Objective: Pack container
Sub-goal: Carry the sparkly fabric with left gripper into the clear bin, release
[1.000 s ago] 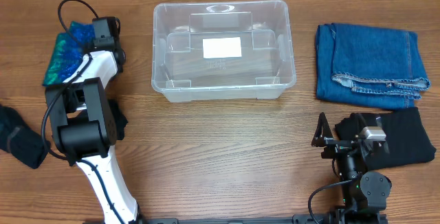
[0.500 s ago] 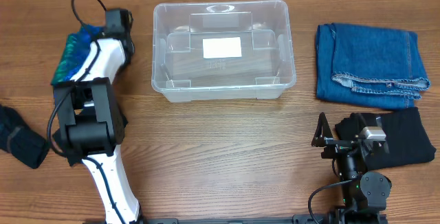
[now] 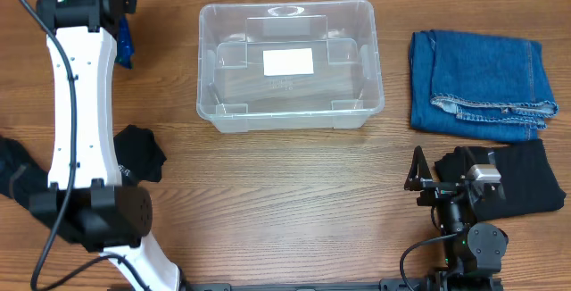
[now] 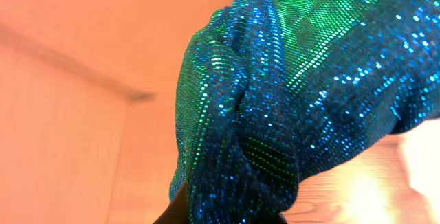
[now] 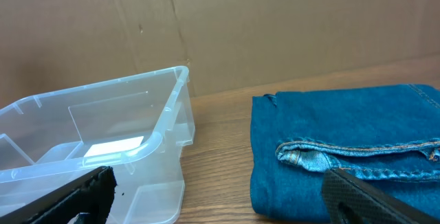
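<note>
One container [image 3: 203, 59], open table [image 3: 294, 193] beside, sequined cloth [image 4: 275, 100] aloft

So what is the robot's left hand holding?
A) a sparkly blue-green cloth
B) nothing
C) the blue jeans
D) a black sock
A: the sparkly blue-green cloth fills the left wrist view, bunched in the left gripper, and hangs from it in the overhead view.
</note>
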You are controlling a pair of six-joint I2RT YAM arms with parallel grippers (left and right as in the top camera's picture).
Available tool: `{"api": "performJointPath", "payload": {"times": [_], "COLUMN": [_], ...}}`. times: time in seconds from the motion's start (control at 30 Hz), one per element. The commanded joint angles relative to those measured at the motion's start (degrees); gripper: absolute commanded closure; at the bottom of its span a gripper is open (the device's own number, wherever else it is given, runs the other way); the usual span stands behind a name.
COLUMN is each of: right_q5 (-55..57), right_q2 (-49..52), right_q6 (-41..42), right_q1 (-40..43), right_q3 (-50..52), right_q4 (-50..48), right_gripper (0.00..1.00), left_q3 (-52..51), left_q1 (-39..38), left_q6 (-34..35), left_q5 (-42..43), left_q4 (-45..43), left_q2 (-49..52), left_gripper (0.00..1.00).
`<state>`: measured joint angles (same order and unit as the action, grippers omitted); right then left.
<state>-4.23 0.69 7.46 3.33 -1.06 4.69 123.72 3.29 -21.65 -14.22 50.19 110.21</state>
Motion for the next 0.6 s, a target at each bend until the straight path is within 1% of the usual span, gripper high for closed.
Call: {"api": "performJointPath", "payload": {"times": [0.0,0.07,0.23,0.33,0.43,0.57], "right_q5": [0.3,0.3,0.3,0.3,0.3,0.3], "right_q2": [-0.5,-0.5,-0.5,-0.5,-0.5,-0.5], "right_q6": [-0.4,-0.4,-0.4,-0.4,-0.4,-0.4], "right_q1": [0.2,0.2,0.2,0.2,0.2,0.2], "right_q3": [0.6,0.6,0.6,0.6,0.6,0.6], "right_q4": [-0.3,-0.3,-0.3,-0.3,-0.3,-0.3], "right_gripper": [0.0,0.0,0.0,0.0,0.0,0.0], "left_q3": [1.9,1.9,1.7,1.7,1.7,1.7], "left_q1": [-4.8,-7.8,-18.1,-21.5,-23.5,-23.6], "left_q6": [-15.9,-20.3,-36.6,-42.3,-44.2,-44.6], "left_q5": [16.5,17.7,17.9,16.2,13.1,12.3], "left_q4": [0.2,0.2,0.4,0.4,1.5,3.4], "left_q2": [-6.1,-6.9,-5.7,-4.0,-1.5,2.4], "left_gripper": [0.96,0.96,0.96,0.96,0.96,0.96]}}
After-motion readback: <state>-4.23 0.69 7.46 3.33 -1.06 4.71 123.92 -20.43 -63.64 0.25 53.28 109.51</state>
